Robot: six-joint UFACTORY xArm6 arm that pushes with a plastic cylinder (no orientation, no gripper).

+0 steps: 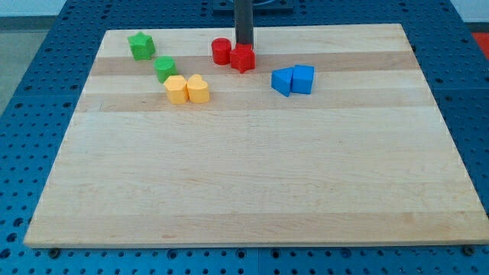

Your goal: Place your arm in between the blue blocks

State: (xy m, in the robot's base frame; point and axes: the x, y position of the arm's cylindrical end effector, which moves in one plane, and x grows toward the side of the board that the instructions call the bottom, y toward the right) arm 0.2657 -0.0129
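Observation:
Two blue blocks sit side by side and touching, right of the board's middle near the view's top: a blue block (282,81) on the left and a blue cube (303,79) on the right. My tip (243,44) is the lower end of the dark rod. It stands just behind a red block (243,58), touching or nearly touching it, and left of and above the blue pair. A gap of bare board lies between my tip and the blue blocks.
A red cylinder (221,51) sits left of the red block. A green star-like block (140,46) and a green block (165,69) lie at the upper left. Two yellow blocks (176,88) (198,88) touch below them. The wooden board (252,176) rests on a blue perforated table.

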